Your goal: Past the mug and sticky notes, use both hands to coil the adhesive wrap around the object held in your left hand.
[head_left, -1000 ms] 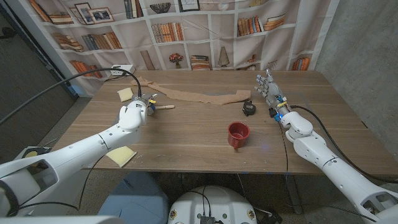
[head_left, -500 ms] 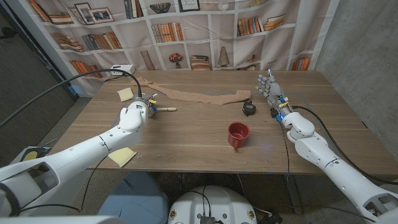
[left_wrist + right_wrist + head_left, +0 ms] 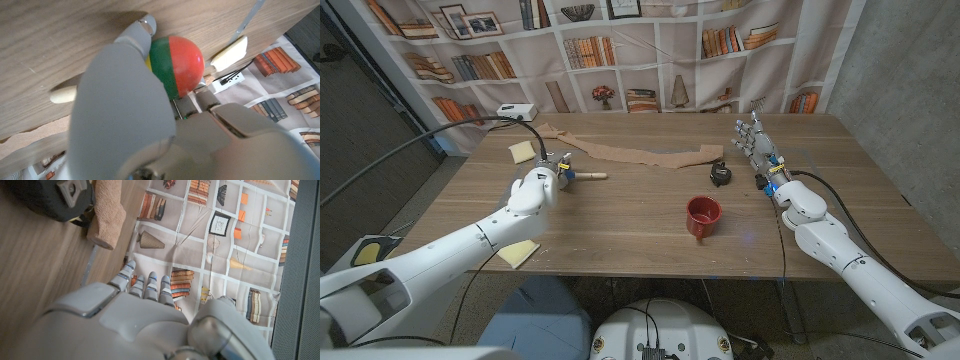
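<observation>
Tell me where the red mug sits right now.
In the head view the red mug stands right of the table's middle, towards the near edge, apart from the right hand, with the small black object just beyond it.

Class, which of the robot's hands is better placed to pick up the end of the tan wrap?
The right hand: it holds nothing and stands near the wrap's end. The left hand already grips the maraca.
</observation>
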Robot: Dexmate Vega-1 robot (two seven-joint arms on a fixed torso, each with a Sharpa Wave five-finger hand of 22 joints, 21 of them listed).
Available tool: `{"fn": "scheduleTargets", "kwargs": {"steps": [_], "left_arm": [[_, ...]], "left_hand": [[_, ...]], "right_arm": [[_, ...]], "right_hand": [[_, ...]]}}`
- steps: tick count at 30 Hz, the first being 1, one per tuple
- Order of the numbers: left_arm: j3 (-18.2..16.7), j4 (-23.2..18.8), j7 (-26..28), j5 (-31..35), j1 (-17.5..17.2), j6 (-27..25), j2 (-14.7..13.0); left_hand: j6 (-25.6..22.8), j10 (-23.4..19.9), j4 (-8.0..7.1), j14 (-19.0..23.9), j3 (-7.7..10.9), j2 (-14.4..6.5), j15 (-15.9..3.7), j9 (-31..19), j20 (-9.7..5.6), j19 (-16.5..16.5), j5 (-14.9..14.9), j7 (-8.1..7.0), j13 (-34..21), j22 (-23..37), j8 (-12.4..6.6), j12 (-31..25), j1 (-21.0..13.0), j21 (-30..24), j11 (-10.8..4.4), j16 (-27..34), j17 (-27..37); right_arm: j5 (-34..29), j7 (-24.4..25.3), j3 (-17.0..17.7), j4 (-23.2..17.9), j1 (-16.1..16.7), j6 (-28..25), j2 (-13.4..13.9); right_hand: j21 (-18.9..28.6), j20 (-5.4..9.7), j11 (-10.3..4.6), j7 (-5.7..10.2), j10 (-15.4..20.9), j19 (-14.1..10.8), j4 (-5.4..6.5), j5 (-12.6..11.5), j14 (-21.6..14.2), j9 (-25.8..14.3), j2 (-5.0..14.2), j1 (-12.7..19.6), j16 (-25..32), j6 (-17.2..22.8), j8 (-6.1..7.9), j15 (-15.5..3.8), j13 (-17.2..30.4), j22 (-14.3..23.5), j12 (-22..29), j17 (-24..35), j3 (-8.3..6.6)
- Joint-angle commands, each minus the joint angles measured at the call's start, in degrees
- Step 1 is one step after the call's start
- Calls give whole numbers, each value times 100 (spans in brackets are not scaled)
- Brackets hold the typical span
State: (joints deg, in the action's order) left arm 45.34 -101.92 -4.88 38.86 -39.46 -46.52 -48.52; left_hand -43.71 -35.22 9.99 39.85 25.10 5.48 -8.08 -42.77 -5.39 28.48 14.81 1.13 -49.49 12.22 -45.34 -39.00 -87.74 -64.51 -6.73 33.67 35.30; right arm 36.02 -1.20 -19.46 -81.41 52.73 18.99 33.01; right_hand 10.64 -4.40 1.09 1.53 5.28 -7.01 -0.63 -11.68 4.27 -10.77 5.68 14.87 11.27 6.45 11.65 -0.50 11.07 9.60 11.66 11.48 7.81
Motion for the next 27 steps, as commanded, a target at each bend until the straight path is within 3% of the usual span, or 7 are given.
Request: {"fn": "scheduleTargets", "kwargs": {"steps": [1,6,27], "left_arm": [[-128,-115,507,-210,-183,114,-66],[-153,-114,574,-307,-218,237,-96],[-884,-212,1491,-1486,-735,1015,-54]], "left_hand": [[-45,-47,4,384,-31,-899,-107,3,-472,462,-19,5,-47,-5,-1,-48,-868,-20,-28,-6,-2],[-38,-42,2,404,-42,-904,-97,-6,-469,434,-18,-3,-76,-22,-5,-60,-881,-39,-48,-3,-1],[-161,-128,0,440,-92,-897,-55,59,-488,355,-19,94,-16,-76,-19,-40,-929,-147,-19,-25,-15]], "right_arm": [[-6,72,33,-109,92,-5,33],[-6,120,55,-167,154,-14,55],[-16,122,61,-128,144,7,42]], "right_hand": [[28,-12,-21,20,5,-1,10,9,-9,-29,36,4,42,41,-2,-36,28,19,5,5,-13],[27,-13,-20,21,5,2,10,9,-8,-29,38,4,42,41,-3,-35,28,19,4,5,-15],[25,-14,-43,24,21,5,17,7,-12,-28,61,-1,45,48,-7,-28,29,20,6,7,-30]]}}
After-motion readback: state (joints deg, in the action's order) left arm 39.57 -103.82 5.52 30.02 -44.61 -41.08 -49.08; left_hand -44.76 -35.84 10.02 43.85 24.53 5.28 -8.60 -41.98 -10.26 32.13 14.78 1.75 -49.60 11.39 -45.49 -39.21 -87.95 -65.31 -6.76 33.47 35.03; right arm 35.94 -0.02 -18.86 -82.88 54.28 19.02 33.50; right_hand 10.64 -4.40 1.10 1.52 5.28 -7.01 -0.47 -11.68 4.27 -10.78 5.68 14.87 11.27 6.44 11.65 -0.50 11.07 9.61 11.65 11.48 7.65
